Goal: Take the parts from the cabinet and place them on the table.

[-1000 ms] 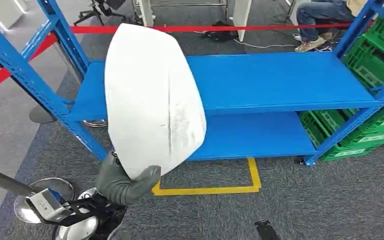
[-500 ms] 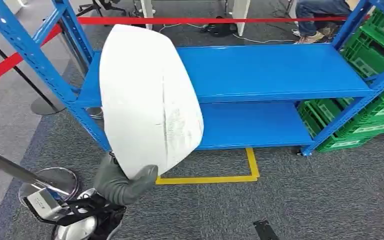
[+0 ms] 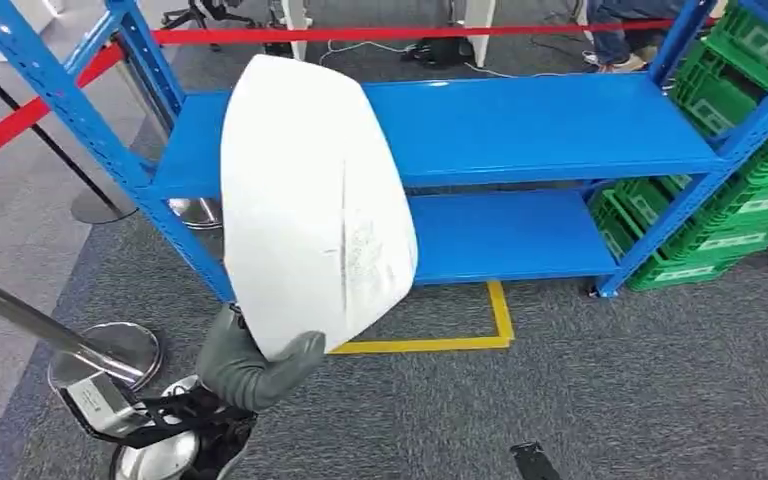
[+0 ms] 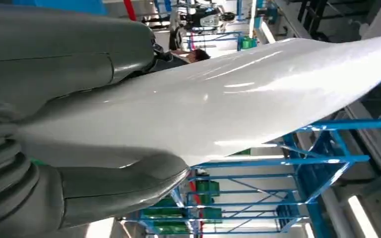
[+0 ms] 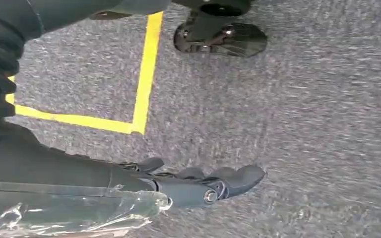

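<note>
Shelving rack ahead, panel held up before it

The left robot hand (image 3: pixel 250 368) grips the lower edge of a curved panel (image 3: pixel 310 200), which stands in front of the left half of a two-shelf rack (image 3: pixel 560 125). Stacked crates (image 3: pixel 730 215) sit just right of the rack. A floor marking (image 3: pixel 460 340) lies before the rack. A barrier tape (image 3: pixel 410 33) runs behind it; a stanchion base (image 3: pixel 105 350) stands left of the hand.
</note>
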Robot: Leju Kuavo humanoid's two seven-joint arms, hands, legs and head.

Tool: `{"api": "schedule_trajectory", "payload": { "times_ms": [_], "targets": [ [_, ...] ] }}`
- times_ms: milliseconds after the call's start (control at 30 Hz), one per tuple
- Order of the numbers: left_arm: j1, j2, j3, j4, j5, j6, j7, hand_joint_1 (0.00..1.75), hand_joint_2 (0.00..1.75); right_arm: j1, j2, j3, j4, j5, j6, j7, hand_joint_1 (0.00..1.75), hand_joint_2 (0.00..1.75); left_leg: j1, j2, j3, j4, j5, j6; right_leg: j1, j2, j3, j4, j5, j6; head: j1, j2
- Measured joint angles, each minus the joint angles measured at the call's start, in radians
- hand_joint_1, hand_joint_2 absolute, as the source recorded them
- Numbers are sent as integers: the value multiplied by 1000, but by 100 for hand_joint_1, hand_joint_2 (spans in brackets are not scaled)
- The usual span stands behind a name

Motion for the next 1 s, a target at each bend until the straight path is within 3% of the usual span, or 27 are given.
{"api": "schedule_trajectory", "payload": {
  "times_ms": [33, 100, 133, 167, 200, 233, 300, 333, 367, 400, 467, 500, 533, 567, 633, 667, 700, 733, 767, 800, 833, 867, 900, 1000],
  "targets": [
    [0, 0, 0, 0, 0, 0, 0, 175, 175, -1, 0, 0, 0, 0, 0, 0, 0, 175, 0, 1, -14, 34, -45, -5, 1, 0, -10, 0, 8, -12, -5, 0],
    [-1, 1, 0, 0, 0, -1, 0, 175, 175, -2, 0, 0, 0, 0, 0, -1, 0, 175, 0, 1, -67, 189, -152, -11, 5, -3, -30, 0, 23, -25, -8, 0],
    [-1, 1, 0, 1, 0, -1, 0, 175, 175, -2, 0, 0, 0, 0, 0, -1, 0, 175, -1, 1, -93, 274, -192, -11, 8, -4, -42, 1, 32, -28, -10, 0],
    [-1, 1, 0, 2, 0, -1, 0, 175, 175, -2, -1, 0, 0, 0, 0, -1, 0, 175, -1, 1, -102, 319, -203, -8, 12, -5, -52, 1, 39, -29, -9, 0],
    [-1, 1, 1, 3, 0, -1, 0, 175, 175, -2, -1, 0, 0, 0, 0, -1, 0, 175, -2, 1, -89, 319, -188, -3, 15, -6, -61, 1, 47, -29, -9, 0],
    [-1, 1, 0, 3, 0, -1, 0, 175, 175, -2, -1, 0, 0, 0, 0, -1, 0, 175, -5, 1, -59, 285, -157, 5, 20, -6, -70, 1, 54, -30, -9, 0],
    [-2, 0, 0, 3, 0, -1, 1, 175, 175, -4, -1, 0, 0, 0, 0, -1, 0, 175, -16, 0, 55, 119, -91, 34, 28, -3, -86, 1, 71, -33, -9, 0],
    [-3, 0, -1, 3, 0, -1, 1, 175, 175, -4, 1, 0, 0, 1, 0, -1, 0, 175, -27, 1, 115, 35, -96, 50, 28, -3, -91, 2, 78, -32, -8, 0],
    [-5, 0, -2, 3, 0, -1, 2, 175, 175, -5, 1, 0, 0, 2, 0, 0, 0, 175, -27, 2, 140, -17, -106, 54, 32, -3, -98, 3, 85, -29, -9, 0],
    [-5, 0, -3, 3, 0, -2, 2, 175, 175, -5, 0, 0, 0, 3, 0, 0, 0, 175, -29, 0, 135, -20, -103, 47, 30, -5, -102, 2, 94, -25, -7, 0],
    [-5, 0, -3, 4, 0, -2, 2, 175, 175, -5, 0, 0, 0, 3, -2, -1, 0, 175, -33, -1, 125, -22, -89, 49, 25, -7, -106, -5, 112, -13, -8, 0],
    [-6, 0, -3, 5, 0, -2, 2, 175, 175, -4, -1, 0, 0, 3, -4, -3, 0, 175, -22, 2, 122, -35, -73, 50, 27, -6, -114, -2, 110, -8, -9, 0],
    [-6, -1, -3, 5, 0, -2, 2, 175, 175, -2, -1, 0, 0, 3, -6, -7, 0, 175, -21, 4, 113, -35, -64, 52, 26, -4, -126, 16, 75, 0, -8, 0],
    [-6, -1, -3, 6, 0, -1, 3, 175, 175, -2, -1, 0, 0, 3, -8, -11, 0, 175, -20, 4, 102, -34, -54, 58, 22, -5, -142, 71, 13, 6, -1, 0],
    [-6, -1, -3, 6, 0, 0, 3, 175, 175, -4, -1, 0, 0, 4, -10, -19, 0, 175, -20, 5, 77, -33, -33, 57, 15, -6, -182, 227, -90, 20, -2, 0],
    [-6, -1, -3, 6, 0, 0, 3, 175, 175, -4, -1, 0, 0, 5, -12, -23, 0, 175, -19, 5, 62, -31, -23, 56, 12, -6, -192, 290, -114, 26, 0, 0],
    [-6, -1, -3, 7, 0, 2, 3, 175, 175, -4, -1, 0, 0, 6, -15, -29, 0, 175, -18, 5, 48, -29, -15, 53, 8, -6, -183, 307, -101, 32, -2, 0],
    [-6, -1, -3, 8, 0, 3, 3, 175, 175, -4, -1, 0, 0, 6, -16, -38, 0, 175, -16, 4, 35, -27, -8, 49, 5, -6, -154, 285, -66, 36, 0, 0],
    [-6, -1, -2, 8, 0, 6, 2, 175, 175, -6, -2, 0, 0, 2, -16, -51, 0, 175, -14, 4, 21, -24, 0, 45, 1, -7, -108, 228, -16, 39, -1, 0],
    [-6, -1, -2, 8, 2, 7, -1, 175, 175, -9, -3, 0, 0, -4, -14, -66, 0, 175, -10, 4, 8, -17, 7, 38, -2, -7, -49, 147, 15, 45, -1, 0],
    [-6, -1, -1, 7, 3, 8, -3, 175, 175, -13, -3, 0, 0, -10, -12, -81, 0, 175, -9, 3, -3, -7, 12, 31, -6, -5, 5, 62, -8, 53, 0, 0],
    [-5, -1, -1, 5, 4, 10, -5, 175, 175, -17, -2, 1, 0, -8, -12, -95, 0, 175, -13, 3, -14, 2, 15, 25, 0, 0, 50, 0, -41, 50, 5, 0],
    [-5, 0, 0, 5, 6, 10, -8, 175, 175, -17, -2, 2, 0, -6, -12, -101, 0, 175, -16, 3, -13, 4, 22, 21, 0, 3, 34, 8, -39, 30, -2, 0],
    [-4, 0, 0, 5, 10, 6, -13, 175, 175, -17, -2, 5, 0, -8, -10, -106, 0, 175, -12, 2, -20, 7, 36, 12, 1, -2, 18, 12, -29, -1, -4, 0]
  ]
}}
